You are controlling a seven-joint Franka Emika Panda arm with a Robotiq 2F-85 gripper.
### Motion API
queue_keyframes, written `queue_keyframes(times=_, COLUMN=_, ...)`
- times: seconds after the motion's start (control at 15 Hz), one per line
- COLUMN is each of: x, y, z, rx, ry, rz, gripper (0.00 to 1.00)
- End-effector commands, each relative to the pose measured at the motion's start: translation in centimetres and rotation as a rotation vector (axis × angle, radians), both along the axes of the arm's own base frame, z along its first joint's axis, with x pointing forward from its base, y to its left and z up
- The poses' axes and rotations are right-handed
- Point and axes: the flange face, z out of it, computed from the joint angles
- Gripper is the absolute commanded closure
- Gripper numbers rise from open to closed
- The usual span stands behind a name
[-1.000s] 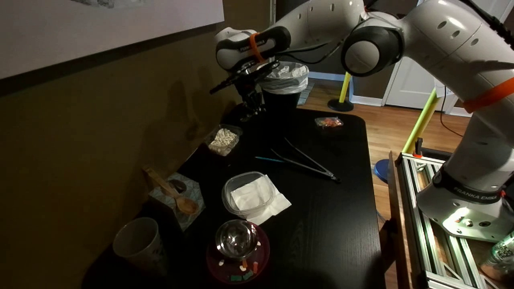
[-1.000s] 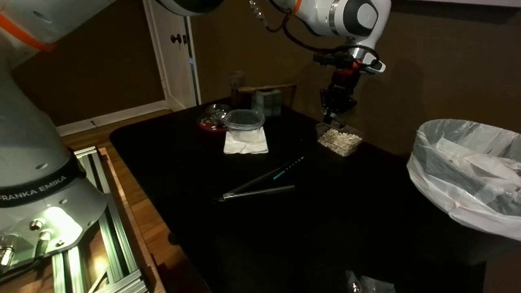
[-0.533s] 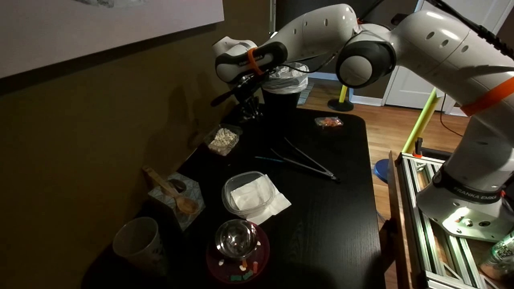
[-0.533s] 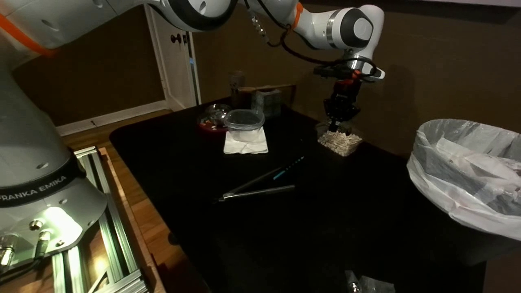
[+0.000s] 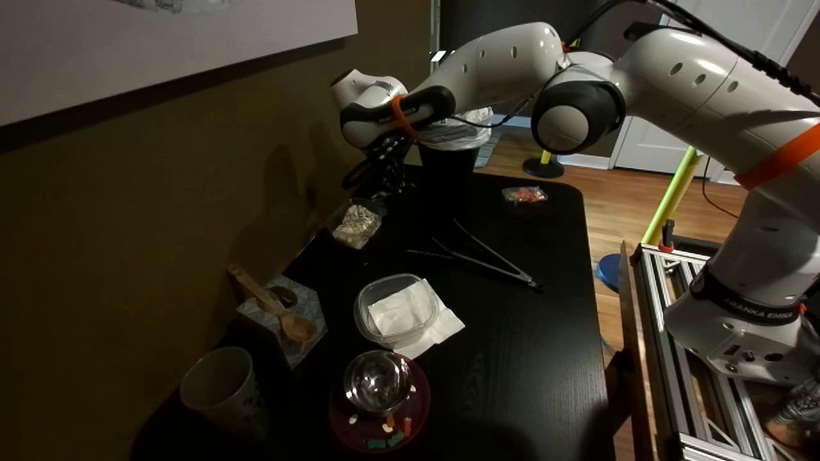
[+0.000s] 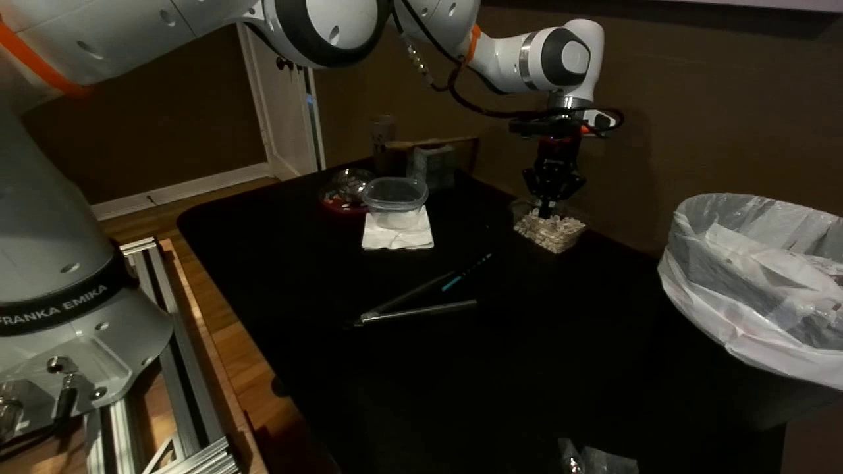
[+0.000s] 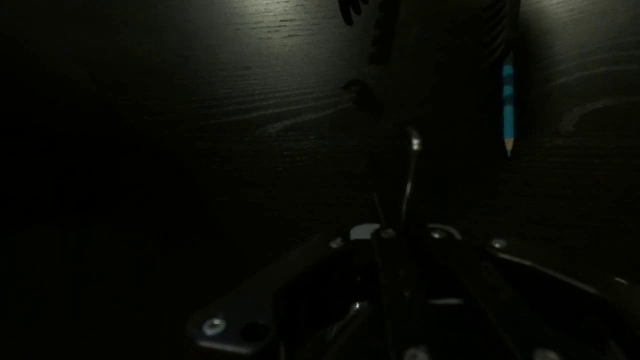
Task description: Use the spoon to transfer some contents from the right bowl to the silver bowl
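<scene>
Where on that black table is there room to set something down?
Bare: the tabletop between napkin, tongs and the side facing the robot base; also between tongs, lined bin and colourful packet. Crowded: the end with silver bowl, red dish, clear tub, wooden spoon and cup.

item: in an exterior view we look down on the table (image 5: 525,358) from the silver bowl (image 5: 377,387) end, wall (image 5: 160,224) left, robot base (image 5: 711,339) right.
item: in an exterior view we look from the bin (image 6: 708,309) end, door (image 6: 280,125) far left. both share table, silver bowl, right bowl (image 6: 561,241).
item: wrist view, nearest, facing down at the table; its pencil (image 7: 508,107), right, shows in both exterior views.
</scene>
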Motion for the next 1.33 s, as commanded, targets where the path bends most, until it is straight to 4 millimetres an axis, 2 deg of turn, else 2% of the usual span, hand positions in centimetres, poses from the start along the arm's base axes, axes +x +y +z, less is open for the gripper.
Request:
queue_keyframes(times=0.0, x=0.9, y=1.1, z=-1.3, rx=-0.017, ry=0.034, rz=0.155, gripper=0.99)
queue_keyframes(times=0.47, x=1.2, y=2.8, z=-2.2, rx=-0.021, ry=0.088, rz=0.300, gripper=0.99)
queue_keyframes(times=0.87, x=0.6, y=2.7, z=-4.7, rx=-0.043, ry=0.140, rz=0.309, gripper=0.99)
queue_keyframes(times=1.07, x=-0.4, y=2.9, z=-5.3, rx=-0.030, ry=0.216, rz=0.286, gripper=0.99)
queue_keyframes(times=1.27, x=-1.6, y=3.5, z=-4.7, rx=0.003, ry=0.315, rz=0.272, gripper=0.99)
